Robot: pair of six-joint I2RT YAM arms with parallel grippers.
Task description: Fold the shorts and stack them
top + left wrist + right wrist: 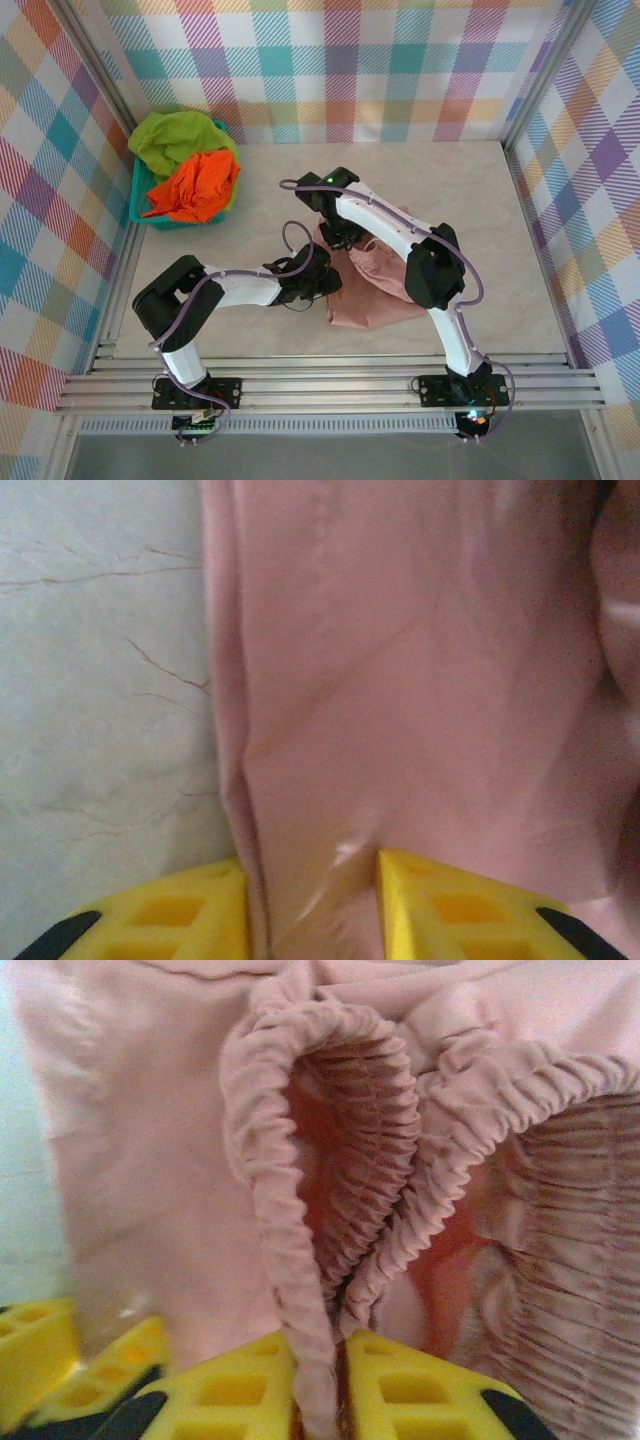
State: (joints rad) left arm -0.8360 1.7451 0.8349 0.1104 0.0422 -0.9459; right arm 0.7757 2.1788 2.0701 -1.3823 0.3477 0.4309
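Note:
The dusty pink shorts lie rumpled on the marble table in front of the arms. My right gripper is at their far left corner. In the right wrist view its yellow fingers are nearly together, pinching the gathered elastic waistband. My left gripper reaches in from the left at the shorts' left edge. Its yellow fingers stand either side of a fold of the pink cloth. The bright orange shorts and the lime green shorts are piled in the basket.
The teal mesh basket stands at the back left against the checked wall. Bare marble table stretches to the right of and behind the pink shorts. Checked walls close in three sides, and a metal rail runs along the near edge.

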